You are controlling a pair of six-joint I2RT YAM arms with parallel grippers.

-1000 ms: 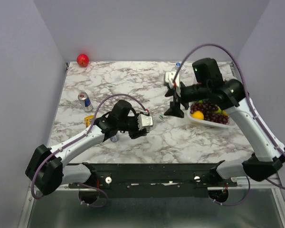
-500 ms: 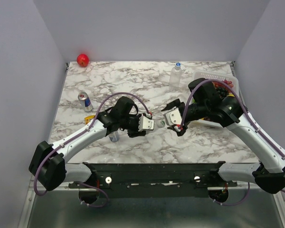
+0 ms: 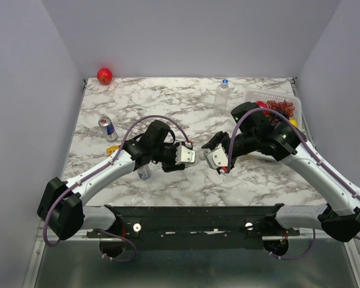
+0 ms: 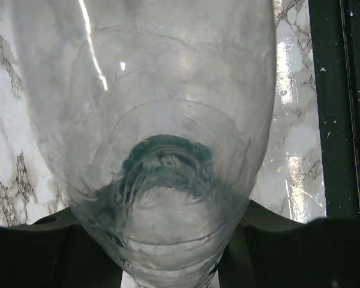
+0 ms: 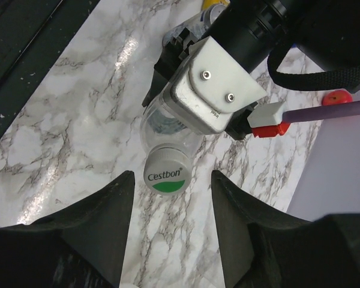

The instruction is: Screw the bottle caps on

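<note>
Two arms (image 3: 108,171) bent inward, left tool (image 3: 189,155) pinching bottle (image 4: 168,120), right tool (image 5: 171,176) spread around cap (image 5: 165,172)

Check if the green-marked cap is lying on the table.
No, the cap sits on the mouth of the bottle, held up off the table.

We look down on a white-and-grey marbled worktop (image 3: 168,102) boxed in by pale lilac walls (image 3: 192,36). A red apple (image 3: 104,75) sits in the far left corner, against the back wall. A silver-blue drink can (image 3: 107,128) stands upright near the left edge, with a small yellow packet (image 3: 112,150) just beside it on the near side. At the far right, a white basket (image 3: 270,96) holds dark grapes (image 3: 282,107) and a yellow fruit (image 3: 293,123). A black rail (image 3: 192,217) runs along the near edge.
</note>
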